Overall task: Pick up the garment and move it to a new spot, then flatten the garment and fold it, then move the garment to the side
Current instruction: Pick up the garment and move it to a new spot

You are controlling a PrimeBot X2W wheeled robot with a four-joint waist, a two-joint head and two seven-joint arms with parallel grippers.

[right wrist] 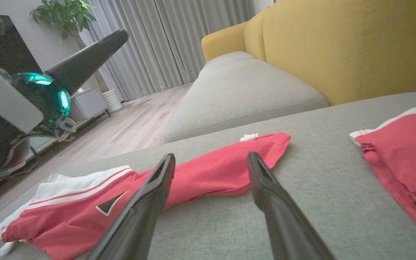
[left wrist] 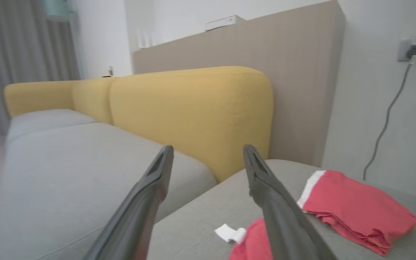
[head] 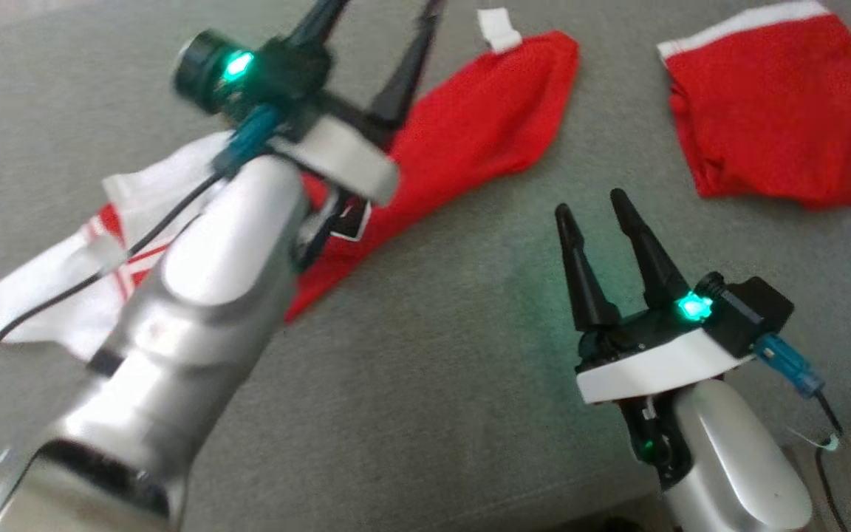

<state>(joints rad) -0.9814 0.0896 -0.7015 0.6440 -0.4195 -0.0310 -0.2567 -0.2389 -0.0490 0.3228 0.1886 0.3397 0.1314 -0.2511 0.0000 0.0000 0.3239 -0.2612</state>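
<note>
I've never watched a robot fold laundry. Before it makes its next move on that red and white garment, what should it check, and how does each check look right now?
1. Left claw open and empty: ok.
2. Right claw open and empty, over bare cushion: ok.
3. Red and white garment lying flat: not ok, it is bunched into a long strip.
4. Folded red pile apart from that garment: ok.
5. Left arm's black cable clear of the garment's white end: cannot tell, it crosses in front of it in the head view.
</note>
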